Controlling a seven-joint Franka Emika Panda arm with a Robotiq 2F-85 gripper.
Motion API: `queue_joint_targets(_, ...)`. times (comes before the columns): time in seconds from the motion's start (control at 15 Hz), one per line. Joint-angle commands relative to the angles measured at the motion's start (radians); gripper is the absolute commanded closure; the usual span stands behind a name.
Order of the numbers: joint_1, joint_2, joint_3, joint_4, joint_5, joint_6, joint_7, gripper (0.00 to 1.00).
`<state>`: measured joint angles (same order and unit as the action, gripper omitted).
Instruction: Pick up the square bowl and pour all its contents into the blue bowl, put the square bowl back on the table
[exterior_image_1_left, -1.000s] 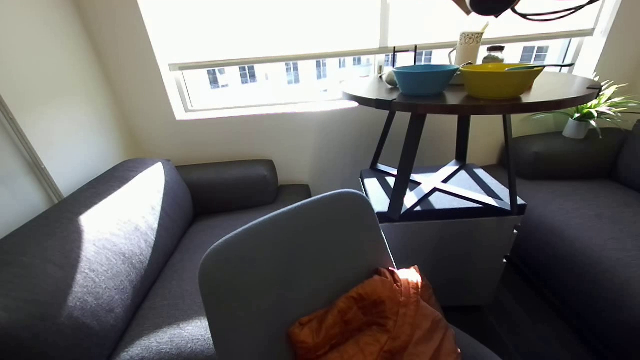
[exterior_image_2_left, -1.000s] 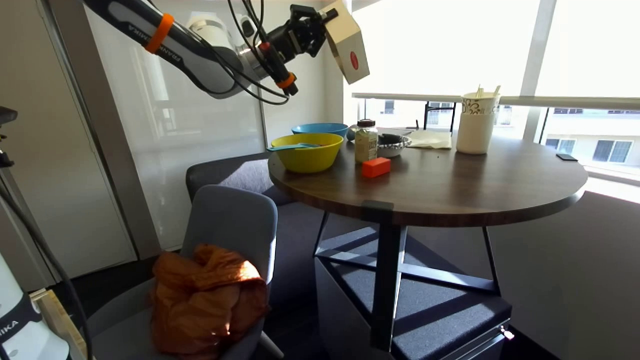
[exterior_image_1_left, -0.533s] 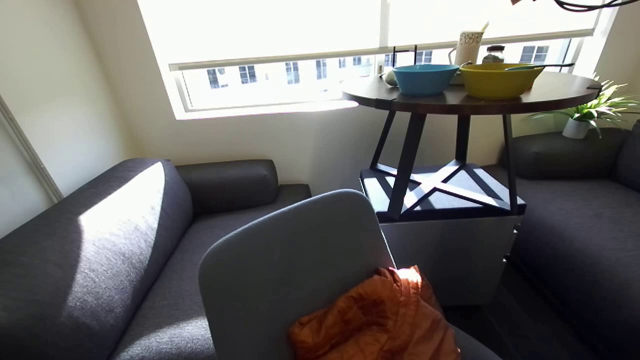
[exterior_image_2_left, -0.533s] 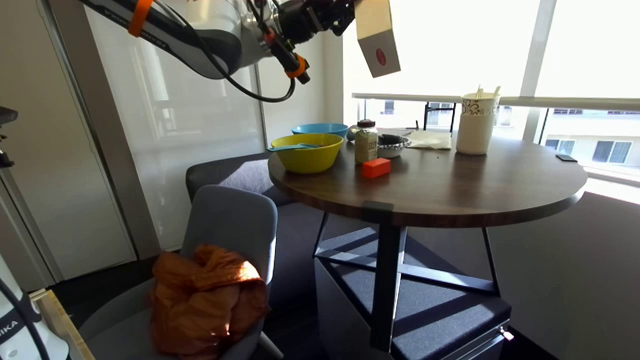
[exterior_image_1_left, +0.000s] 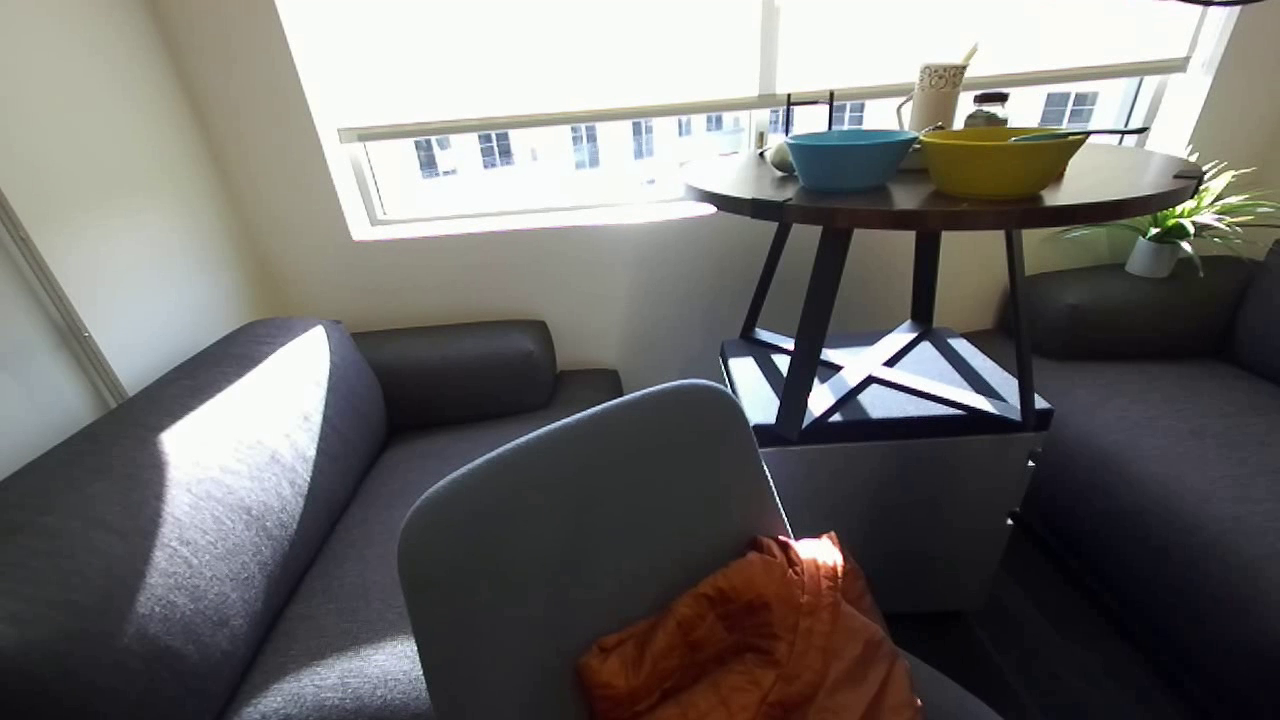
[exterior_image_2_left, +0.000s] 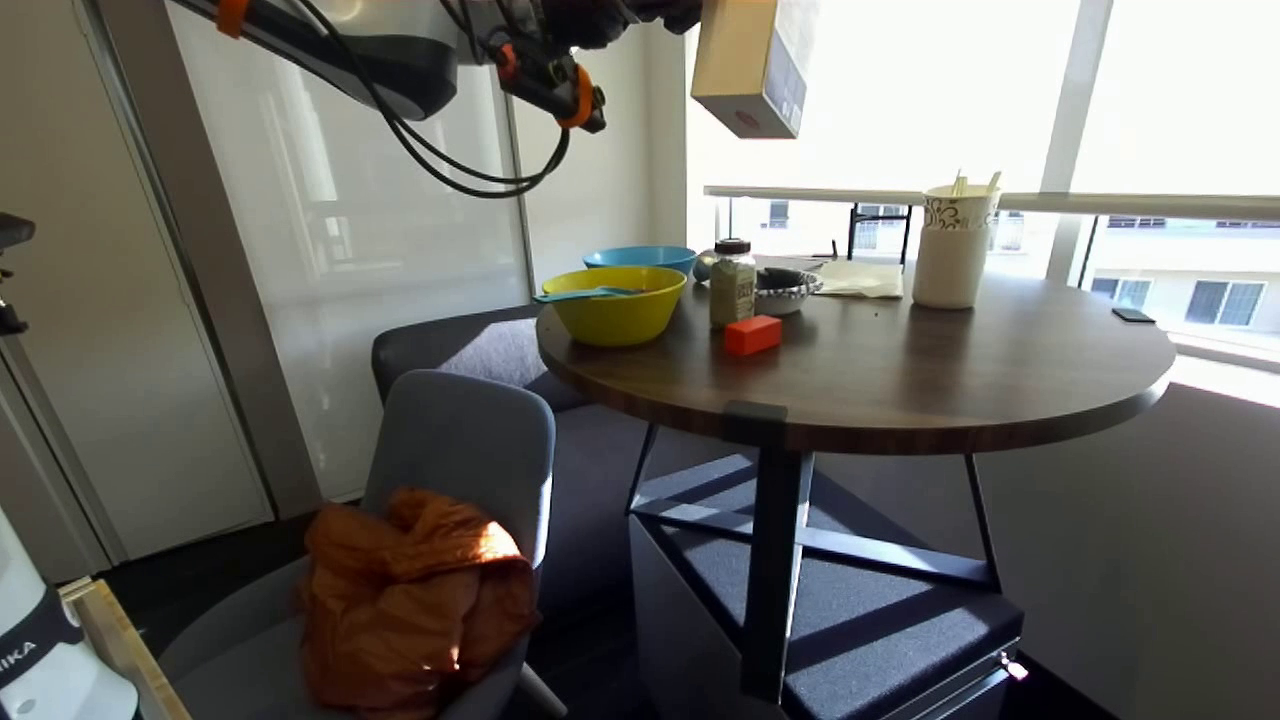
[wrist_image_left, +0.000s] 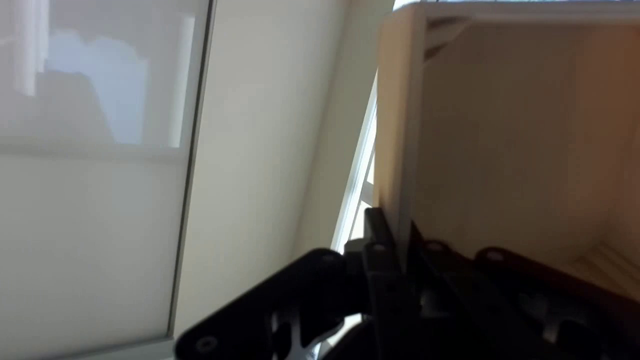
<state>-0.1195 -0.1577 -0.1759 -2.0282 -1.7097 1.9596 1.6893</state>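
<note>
In the wrist view my jaws were clamped on one wall of the square bowl (wrist_image_left: 510, 132), one on each side of it. I made out no contents in the part of its inside that showed; the rest ran out of frame.

In an exterior view the square bowl hung well above the worktop (exterior_image_2_left: 960, 380), tipped on its side, its underside showing. Lower down stood the jar (exterior_image_2_left: 733, 287) and the red block (exterior_image_2_left: 753, 335), with the cup (exterior_image_2_left: 955, 252) farther along.

In an exterior view I saw neither my jaws nor the square bowl; the blue bowl (exterior_image_1_left: 850, 162) stood just beside the yellow bowl (exterior_image_1_left: 1000, 165), its inside hidden by the low angle.

I judged the pour probably done and the set-down in hand, but could not be sure. To do it well I had to check the hidden corner, empty any leftovers into the blue bowl, then come down slowly and level between the red block and the cup. With only one wall pinched, the square bowl would likely swivel, so its base needed to sit flat before I let go.
</note>
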Motion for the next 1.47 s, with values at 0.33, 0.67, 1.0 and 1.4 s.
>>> queue_joint_targets(0.33,-0.005,-0.037,-0.008,-0.004,0.094,0.074,0.328,0.98)
queue_joint_targets(0.67,-0.006,-0.016,-0.003,0.005,0.097,0.048,0.299,0.98)
queue_joint_targets(1.0,-0.078,0.045,-0.151,0.146,0.456,0.285,-0.013,0.98)
queue_joint_targets(1.4,-0.007,0.116,-0.414,0.204,0.937,0.353,-0.327,0.98)
